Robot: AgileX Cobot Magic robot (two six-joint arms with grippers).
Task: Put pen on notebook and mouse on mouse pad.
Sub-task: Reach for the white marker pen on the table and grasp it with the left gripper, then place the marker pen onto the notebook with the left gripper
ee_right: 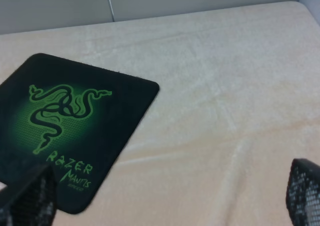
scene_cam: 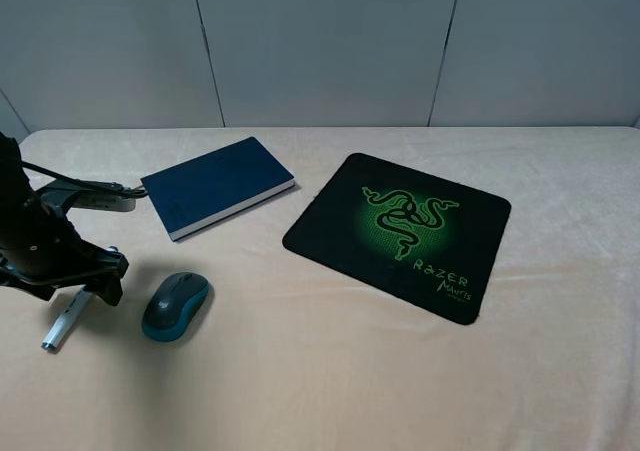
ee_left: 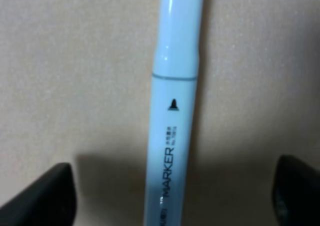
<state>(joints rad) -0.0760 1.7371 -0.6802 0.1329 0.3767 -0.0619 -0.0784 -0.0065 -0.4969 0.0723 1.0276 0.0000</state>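
Left wrist view: left gripper [ee_left: 171, 195] straddles the thick white marker-style pen with grey caps [ee_left: 173, 85], jaws wide apart, nothing clamped yet.
On exterior high, left to right: the pen lies flat on the beige cloth-covered table [scene_cam: 320, 391] at front left under my left arm. The small oval mouse with a dark grey top and teal sides [scene_cam: 176, 306] sits just beside it, off the pad. The closed navy hardcover notebook [scene_cam: 217, 186] is further back. The black rectangular mouse pad with a green snake logo [scene_cam: 340, 226] is right of centre. The barrel looks centred between the fingers, so I'd drop straight down, close across it near mid-length and lift clear of the mouse. Then I'd lay it flat on the cover, since a round barrel may roll. Right gripper [ee_right: 167, 196]: fingers spread, holding nothing, facing the pad.
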